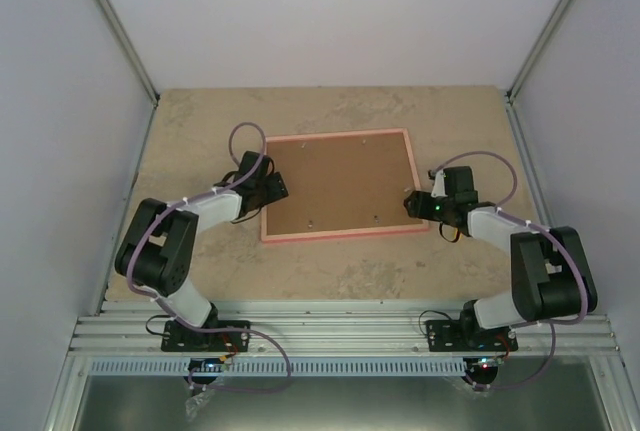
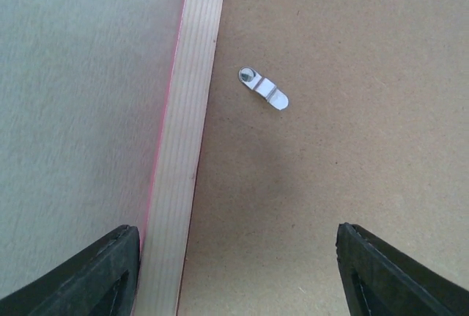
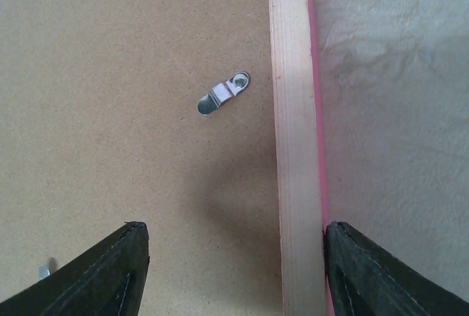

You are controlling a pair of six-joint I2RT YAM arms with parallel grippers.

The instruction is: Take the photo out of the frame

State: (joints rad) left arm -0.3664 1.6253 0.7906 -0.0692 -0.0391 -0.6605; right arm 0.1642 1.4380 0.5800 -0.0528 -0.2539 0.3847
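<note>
The frame (image 1: 340, 234) lies face down on the table, its thin pink rim around a brown fibreboard back (image 1: 340, 181). The photo is hidden beneath that back. My left gripper (image 1: 272, 191) is open over the frame's left rail (image 2: 187, 125), one finger (image 2: 95, 279) outside the pink edge and the other (image 2: 396, 272) over the board. My right gripper (image 1: 412, 203) is open too, straddling the right rail (image 3: 293, 111) in the same way. A small metal turn clip (image 2: 264, 89) lies just ahead of the left gripper (image 2: 238, 272), and another clip (image 3: 223, 93) lies ahead of the right gripper (image 3: 234, 272).
The beige table top (image 1: 200, 131) is walled by white panels at the back and both sides. An aluminium rail (image 1: 340, 326) runs along the near edge, carrying both arm bases. A further clip (image 3: 45, 270) shows beside my right gripper's inner finger.
</note>
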